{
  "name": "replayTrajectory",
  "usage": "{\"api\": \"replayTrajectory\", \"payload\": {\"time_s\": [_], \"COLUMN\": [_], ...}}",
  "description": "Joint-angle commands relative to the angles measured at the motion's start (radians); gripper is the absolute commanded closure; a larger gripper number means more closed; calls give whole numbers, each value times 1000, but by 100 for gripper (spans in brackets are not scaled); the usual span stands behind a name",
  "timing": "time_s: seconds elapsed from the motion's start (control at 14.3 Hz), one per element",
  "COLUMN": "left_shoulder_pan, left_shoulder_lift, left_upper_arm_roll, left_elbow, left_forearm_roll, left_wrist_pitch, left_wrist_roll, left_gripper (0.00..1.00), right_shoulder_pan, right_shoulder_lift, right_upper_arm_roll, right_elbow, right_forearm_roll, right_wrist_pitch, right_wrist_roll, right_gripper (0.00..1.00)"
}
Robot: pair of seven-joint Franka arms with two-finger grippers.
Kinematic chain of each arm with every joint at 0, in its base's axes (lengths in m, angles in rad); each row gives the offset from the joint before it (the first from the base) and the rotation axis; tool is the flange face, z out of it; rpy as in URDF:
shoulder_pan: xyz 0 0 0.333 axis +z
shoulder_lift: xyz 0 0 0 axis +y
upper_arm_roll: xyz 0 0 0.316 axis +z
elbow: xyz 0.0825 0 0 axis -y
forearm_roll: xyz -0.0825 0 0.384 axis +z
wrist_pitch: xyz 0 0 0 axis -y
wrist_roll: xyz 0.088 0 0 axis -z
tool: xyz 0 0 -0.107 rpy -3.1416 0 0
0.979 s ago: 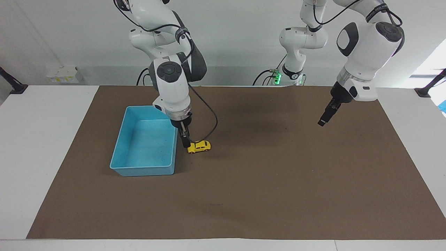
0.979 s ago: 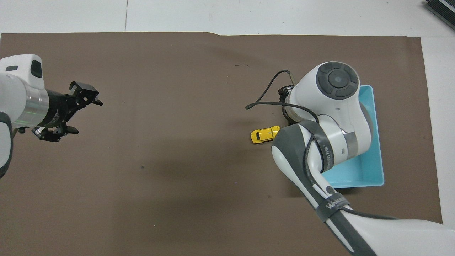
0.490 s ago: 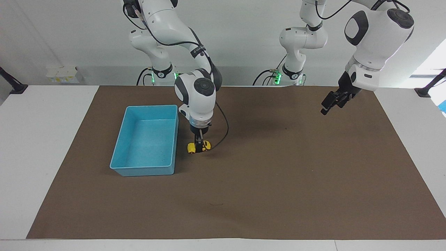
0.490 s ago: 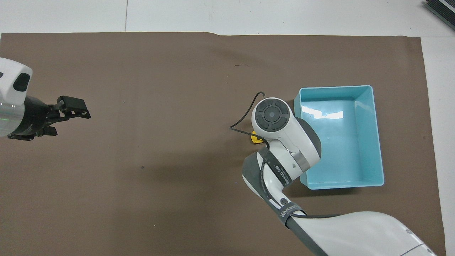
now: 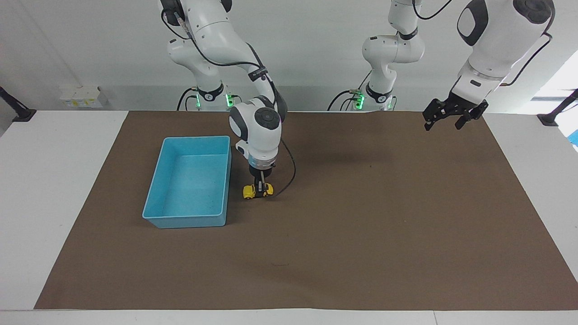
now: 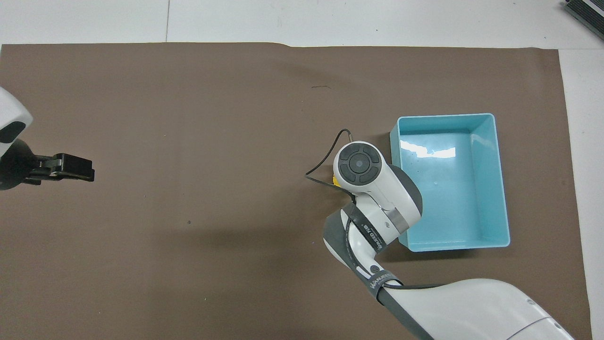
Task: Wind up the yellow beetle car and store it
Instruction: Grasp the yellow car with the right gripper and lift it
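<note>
The yellow beetle car [image 5: 258,191] sits on its wheels on the brown mat [image 5: 361,234], a little left of centre in the facing view, just beside the blue tray [image 5: 156,180] and apart from its long wall. The right gripper [image 5: 258,192] stands straight down over the car's middle, fingers closed across the roof and sides, so the car is pinched between them while its wheels rest on the mat. That vertical, mid-body hold looks chosen to press the toy down and drag it along the mat, which is how a pull-back spring would be wound; this is a judgement, as no winding key is visible. In the overhead view the right arm's wrist covers nearly all of the car, and only a sliver of yellow [image 6: 335,181] shows at its edge, right of centre. The tray lies open side up and holds nothing, placed close to the car, presumably so the storing move is short. The left gripper [image 5: 449,118] hangs in the air at the upper right of the facing view, over the mat's edge at the left arm's end of the table, its fingers spread wide and holding nothing; that arm is still drawing back. The winding step appears to be at hand; storing is not yet done.
</note>
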Motion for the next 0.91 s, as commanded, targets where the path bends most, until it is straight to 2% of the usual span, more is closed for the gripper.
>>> {"api": "replayTrajectory", "payload": {"time_s": [0.0,0.21,0.42,0.7,0.84], "left_shoulder_pan": [16,16,15,15,15], "left_shoulder_lift": [1,-5,-16,-16,-24], "left_upper_arm_roll": [-14,-17,-17,-14,-12], "left_elbow": [104,112,112,113,116], "left_forearm_roll": [21,18,12,11,9], "left_wrist_pitch": [-105,-105,-103,-108,-107], "left_wrist_roll": [22,17,17,17,17], "left_gripper": [0,0,0,0,0], "right_shoulder_pan": [-5,13,13,-2,-35], "right_shoulder_lift": [-23,-32,-98,-193,-239], "right_upper_arm_roll": [5,7,8,12,8], "right_elbow": [-17,45,60,63,63], "right_forearm_roll": [-28,-30,-11,-1,91], "right_wrist_pitch": [9,-92,-154,-235,-243], "right_wrist_roll": [3,0,-40,-193,-330], "right_gripper": [100,100,100,100,100]}}
